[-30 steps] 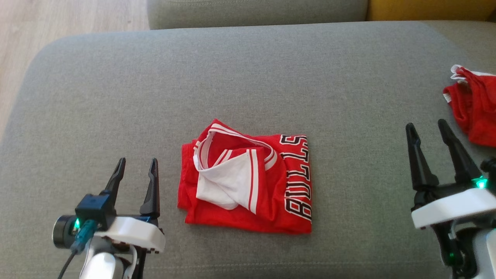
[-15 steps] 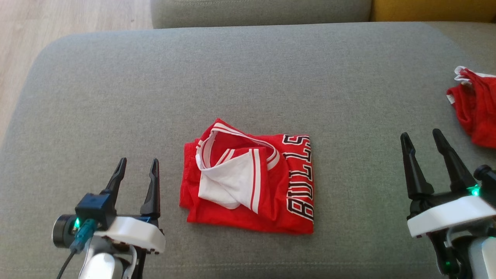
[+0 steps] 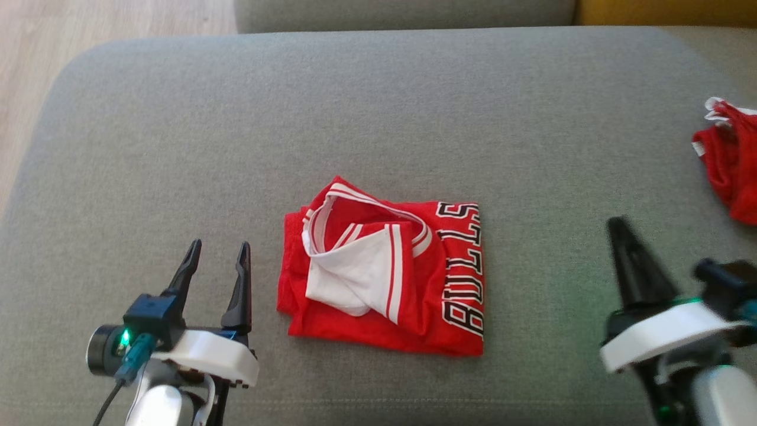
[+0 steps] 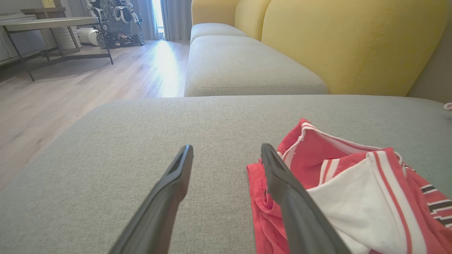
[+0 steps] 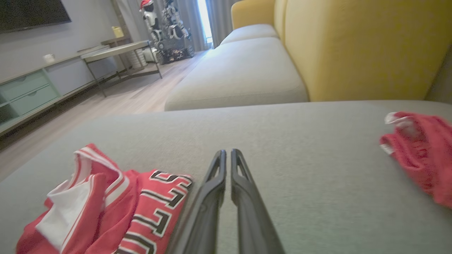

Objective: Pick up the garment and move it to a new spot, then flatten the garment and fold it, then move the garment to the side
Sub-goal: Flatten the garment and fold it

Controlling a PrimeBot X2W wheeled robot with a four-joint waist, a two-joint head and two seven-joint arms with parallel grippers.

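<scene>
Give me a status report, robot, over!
Left gripper open, empty, beside the folded red jersey. Right gripper shut, empty. Jersey lies on the grey cushion. Nothing in the way; another red garment far right.

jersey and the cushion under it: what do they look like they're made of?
Jersey: probably thin synthetic knit, smooth with a faint sheen; it folds in soft creases and the lettering looks printed.
Cushion: woven upholstery fabric, matte grey; a flecked, coarse weave shows.

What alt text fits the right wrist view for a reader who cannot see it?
The right tool, shut on nothing, points across a grey cushion. A folded red jersey lies at lower left, a second red garment at right, a yellow backrest behind.
</scene>
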